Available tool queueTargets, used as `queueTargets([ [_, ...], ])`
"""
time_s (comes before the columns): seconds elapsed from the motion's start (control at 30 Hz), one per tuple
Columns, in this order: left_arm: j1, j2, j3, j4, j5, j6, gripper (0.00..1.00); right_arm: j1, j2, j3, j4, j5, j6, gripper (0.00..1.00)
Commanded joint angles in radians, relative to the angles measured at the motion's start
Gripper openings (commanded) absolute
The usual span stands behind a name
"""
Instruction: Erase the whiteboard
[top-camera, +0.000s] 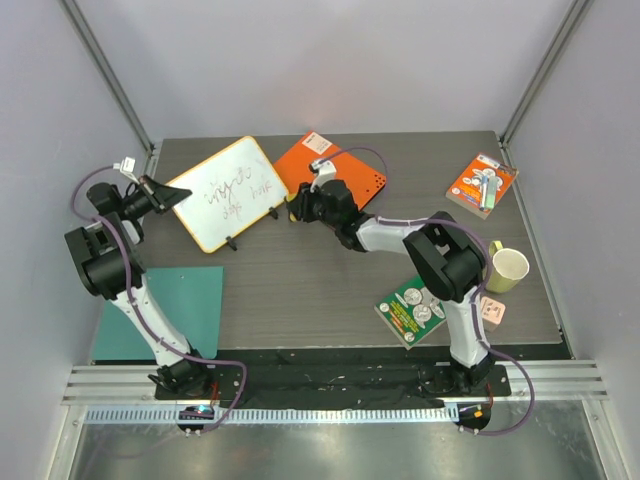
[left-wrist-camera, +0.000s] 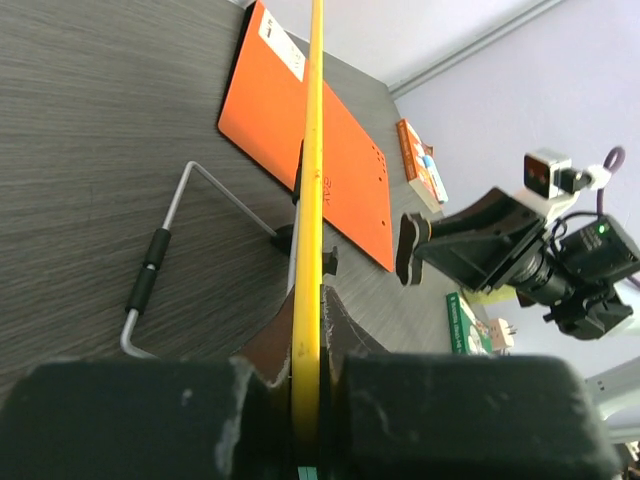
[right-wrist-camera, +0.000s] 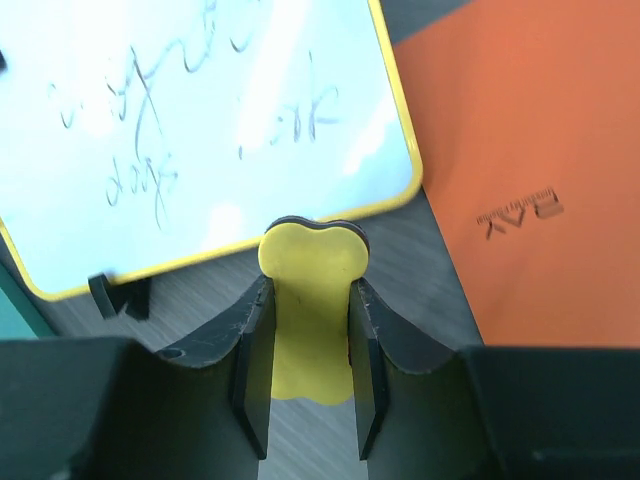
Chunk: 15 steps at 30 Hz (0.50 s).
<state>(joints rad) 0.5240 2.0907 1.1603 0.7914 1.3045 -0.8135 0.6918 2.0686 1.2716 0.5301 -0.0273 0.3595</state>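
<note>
The whiteboard (top-camera: 225, 192) is standing tilted on a wire stand (left-wrist-camera: 160, 250) at the far left of the table (top-camera: 300, 290), its written face carrying black scribbles and looking toward the right arm. The left gripper (top-camera: 160, 192) is clamping the board's left edge: in the left wrist view the yellow rim is running straight up between the two pinched fingers (left-wrist-camera: 345, 330). The right gripper (top-camera: 298, 205) is clenching a yellow eraser (right-wrist-camera: 310, 260) and hovering just beside the board's lower right corner; in the left wrist view there is a gap between it and the board.

An orange board (top-camera: 340, 175) is lying flat just to the right of the whiteboard, partly under the right arm's wrist, so the eraser is working in the narrow space between the two. The stand's black feet (right-wrist-camera: 120, 295) are sticking out in front of the board's lower rim. A teal sheet (top-camera: 165, 310) is lying near the left arm's base. Well apart on the right are sitting a pale cup (top-camera: 508, 268), an orange packet (top-camera: 482, 183) and a green packet (top-camera: 412, 310), the last half hidden under the right arm.
</note>
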Motion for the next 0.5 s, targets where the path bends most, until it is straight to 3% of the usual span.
queueTargets([
  [0.0,-0.001,0.009,0.070,-0.048,0.039,0.149,0.00,0.008,0.062,0.162,0.053,-0.042,-0.021,0.01],
  [0.17,-0.001,-0.018,0.130,-0.418,0.013,0.377,0.00,0.026,0.139,0.282,0.024,-0.005,-0.051,0.01],
  [0.2,-0.002,-0.029,0.175,-0.548,-0.028,0.600,0.00,0.026,0.153,0.331,0.013,0.000,-0.053,0.01],
  [0.23,-0.007,-0.041,0.215,-0.862,-0.134,0.717,0.00,0.031,0.178,0.353,-0.010,0.015,-0.053,0.01],
  [0.3,-0.036,-0.069,0.263,-1.082,-0.207,0.926,0.00,0.038,0.199,0.405,-0.027,0.023,-0.056,0.01],
  [0.47,-0.068,-0.161,0.184,-1.094,-0.404,0.984,0.00,0.051,0.257,0.456,-0.018,0.107,-0.042,0.01],
])
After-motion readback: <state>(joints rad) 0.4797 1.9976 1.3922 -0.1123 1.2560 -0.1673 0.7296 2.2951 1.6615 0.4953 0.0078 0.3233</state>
